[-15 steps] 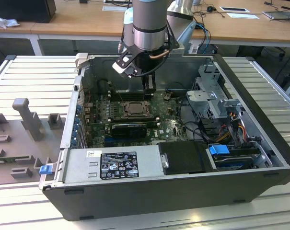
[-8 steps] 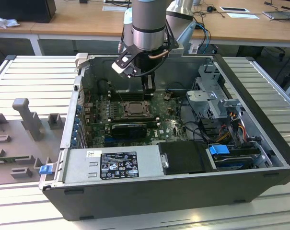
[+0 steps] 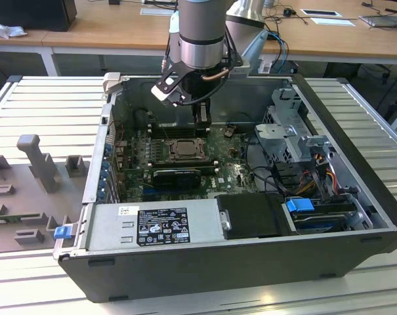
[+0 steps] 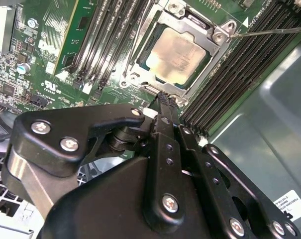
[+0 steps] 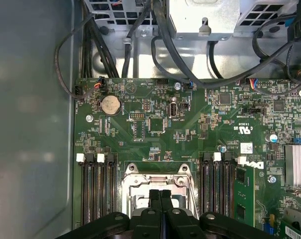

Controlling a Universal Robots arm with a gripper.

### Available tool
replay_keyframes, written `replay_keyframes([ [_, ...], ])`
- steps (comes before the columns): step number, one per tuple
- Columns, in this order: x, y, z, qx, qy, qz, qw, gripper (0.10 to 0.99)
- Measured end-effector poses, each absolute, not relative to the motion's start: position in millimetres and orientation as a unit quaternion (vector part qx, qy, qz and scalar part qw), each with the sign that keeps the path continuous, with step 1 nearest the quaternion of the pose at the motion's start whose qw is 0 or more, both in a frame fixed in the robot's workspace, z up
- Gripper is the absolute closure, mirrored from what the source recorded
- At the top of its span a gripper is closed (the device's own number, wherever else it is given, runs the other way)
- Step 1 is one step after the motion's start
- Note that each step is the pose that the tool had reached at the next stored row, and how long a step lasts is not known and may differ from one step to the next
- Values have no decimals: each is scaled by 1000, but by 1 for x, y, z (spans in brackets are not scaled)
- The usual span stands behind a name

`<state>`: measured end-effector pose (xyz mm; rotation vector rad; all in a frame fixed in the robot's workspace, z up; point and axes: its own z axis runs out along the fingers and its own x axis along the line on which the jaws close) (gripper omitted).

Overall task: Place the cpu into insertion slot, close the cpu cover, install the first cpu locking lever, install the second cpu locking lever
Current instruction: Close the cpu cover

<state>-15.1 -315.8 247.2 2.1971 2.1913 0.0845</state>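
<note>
The cpu lies pale and silvery in the insertion slot on the green board. The cpu cover lies flat around it, and the chip shows through its window. From one corner of the slot a thin metal lever reaches out over the black memory slots. My gripper is shut, its two black fingers pressed together with nothing seen between them. Its tip sits right at the slot's near edge. In the exterior view my gripper hangs just behind the slot.
The open case has tall metal walls. Rows of memory slots flank the socket on both sides. Black cables run along the board's far edge. A power supply and drive cage fill the case's other parts.
</note>
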Motion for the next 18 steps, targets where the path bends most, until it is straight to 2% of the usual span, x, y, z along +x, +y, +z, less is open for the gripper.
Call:
replay_keyframes([
  [18, -22, -316, 247, 708, 706, 27, 19, 980],
])
